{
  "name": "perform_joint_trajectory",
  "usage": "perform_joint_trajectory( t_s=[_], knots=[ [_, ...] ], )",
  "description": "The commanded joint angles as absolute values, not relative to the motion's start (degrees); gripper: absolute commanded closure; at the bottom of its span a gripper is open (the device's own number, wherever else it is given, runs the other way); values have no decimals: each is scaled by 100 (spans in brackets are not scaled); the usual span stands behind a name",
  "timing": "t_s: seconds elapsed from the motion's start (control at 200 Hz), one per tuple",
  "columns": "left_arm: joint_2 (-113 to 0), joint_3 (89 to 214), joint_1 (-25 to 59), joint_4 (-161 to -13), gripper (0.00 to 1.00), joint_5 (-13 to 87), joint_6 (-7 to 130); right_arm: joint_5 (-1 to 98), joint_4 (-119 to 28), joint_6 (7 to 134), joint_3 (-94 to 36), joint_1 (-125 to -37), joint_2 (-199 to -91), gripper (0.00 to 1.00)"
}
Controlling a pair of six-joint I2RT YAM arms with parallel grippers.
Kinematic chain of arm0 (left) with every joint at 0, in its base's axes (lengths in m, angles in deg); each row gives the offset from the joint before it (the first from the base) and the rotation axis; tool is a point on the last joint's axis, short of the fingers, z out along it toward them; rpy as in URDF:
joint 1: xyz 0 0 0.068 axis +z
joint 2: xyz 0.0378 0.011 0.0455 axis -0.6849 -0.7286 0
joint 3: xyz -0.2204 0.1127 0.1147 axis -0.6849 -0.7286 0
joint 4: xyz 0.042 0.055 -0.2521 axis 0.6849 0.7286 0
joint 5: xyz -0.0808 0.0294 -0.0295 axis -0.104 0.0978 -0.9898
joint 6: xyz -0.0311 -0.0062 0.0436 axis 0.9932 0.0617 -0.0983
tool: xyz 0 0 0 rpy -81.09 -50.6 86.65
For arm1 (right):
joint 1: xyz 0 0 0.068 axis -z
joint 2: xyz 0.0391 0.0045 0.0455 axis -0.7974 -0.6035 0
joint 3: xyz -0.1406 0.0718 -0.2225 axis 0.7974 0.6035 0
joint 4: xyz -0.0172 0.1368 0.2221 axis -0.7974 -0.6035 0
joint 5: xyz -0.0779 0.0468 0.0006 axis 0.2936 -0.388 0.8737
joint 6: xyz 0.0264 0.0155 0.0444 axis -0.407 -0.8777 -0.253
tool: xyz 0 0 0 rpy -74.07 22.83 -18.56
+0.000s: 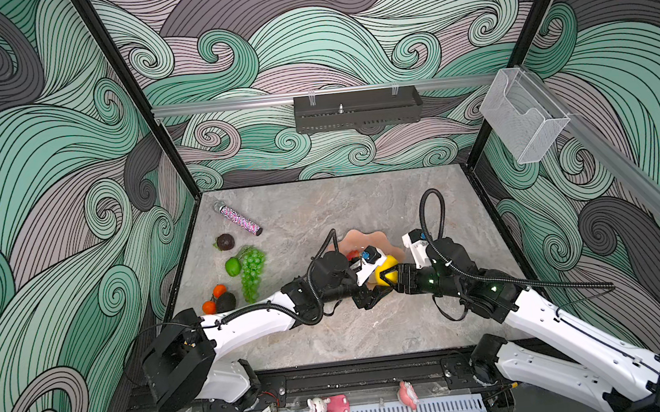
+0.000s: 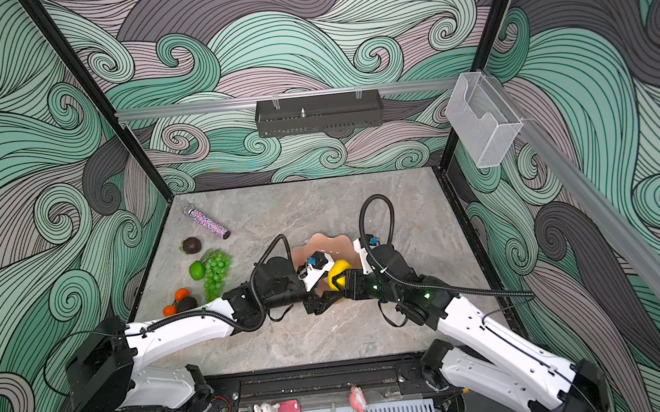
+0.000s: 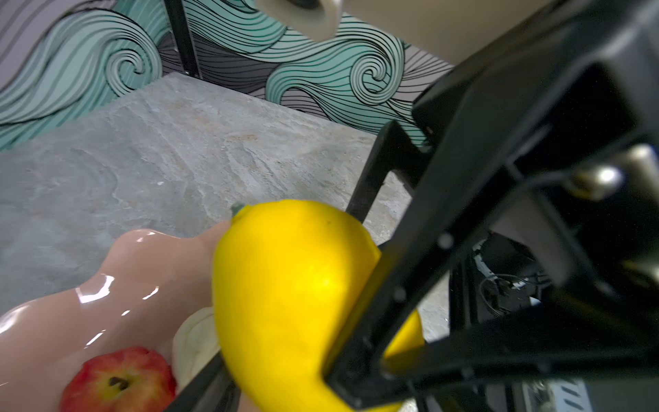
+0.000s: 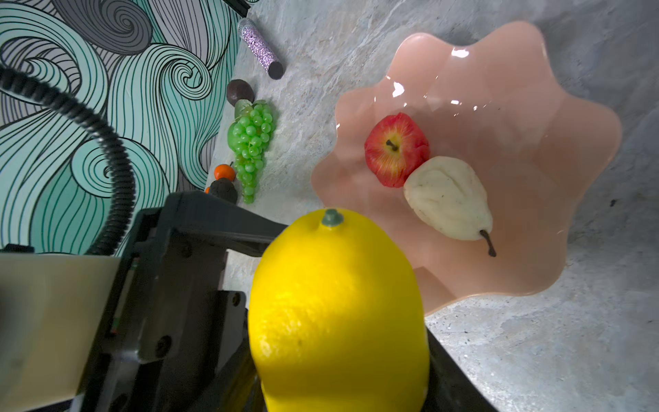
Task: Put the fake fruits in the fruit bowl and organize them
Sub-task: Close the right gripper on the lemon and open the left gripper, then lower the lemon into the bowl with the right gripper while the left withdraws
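right wrist: right tool (image 4: 342, 385) clamps lemon (image 4: 335, 292); both top views: left tool (image 1: 376, 294) apart.

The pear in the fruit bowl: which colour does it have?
Cream pear, faint dark specks, brown stem; best in the right wrist view.

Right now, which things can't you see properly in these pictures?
Fruit bowl: both top views, mostly under the left arm.
Pear: left wrist view, mostly behind the lemon.
Apple: left wrist view, cut by the picture's edge.
Avocado: right wrist view, partly behind the left arm.
Whether the left jaws touch the lemon: lemon hides it.
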State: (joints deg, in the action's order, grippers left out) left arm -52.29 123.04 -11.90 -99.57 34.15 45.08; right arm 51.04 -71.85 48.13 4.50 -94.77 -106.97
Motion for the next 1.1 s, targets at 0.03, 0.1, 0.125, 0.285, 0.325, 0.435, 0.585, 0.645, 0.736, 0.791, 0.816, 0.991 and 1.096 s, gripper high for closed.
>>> perform_joint_trajectory(
  t_s=[0.03, 0.1, 0.125, 0.285, 0.325, 0.435, 0.585, 0.645, 0.736, 0.791, 0.816, 0.991, 1.096],
  knots=[
    [-4676, 12037, -1210, -10130, 21, 4334, 4904, 5962, -7707, 5492, 121, -9467, -10730, 47],
    [-4369, 11773, -1205, -10215, 18, 4565, 5048, 6350, -7833, 5858, -2, -9454, -10844, 47],
    [-4256, 11683, -1205, -10209, 18, 4655, 5109, 6463, -7856, 5991, -38, -9447, -10914, 47],
    [-3549, 11259, -1032, -9853, 18, 5425, 5647, 6785, -7861, 6774, -373, -9324, -11572, 47],
    [-3350, 11142, -963, -9760, 18, 5565, 5711, 6853, -7886, 6962, -496, -9301, -11789, 47],
    [-2805, 10828, -816, -9482, 18, 6113, 5768, 7027, -7939, 7412, -860, -9263, -12316, 46],
    [-2184, 10391, -657, -9157, 18, 6958, 5784, 7001, -7786, 8039, -1222, -9154, -13012, 46],
    [-1966, 10212, -605, -9155, 18, 7108, 5744, 6857, -7765, 8277, -1372, -9065, -13346, 47],
    [-1682, 10053, -517, -9120, 18, 7225, 5724, 6731, -7862, 8469, -1678, -8927, -13892, 48],
    [-1526, 9989, -448, -9089, 18, 7223, 5694, 6667, -7866, 8557, -1802, -8834, -14174, 48],
    [-1469, 9969, -427, -9076, 18, 7223, 5677, 6614, -7868, 8592, -1855, -8791, -14289, 49],
    [-1228, 9860, -362, -8982, 18, 7308, 5535, 6386, -7778, 8859, -2100, -8709, -14831, 49],
    [-1144, 9851, -355, -8979, 18, 7302, 5531, 6306, -7750, 9002, -2147, -8707, -15038, 50]
  ],
)
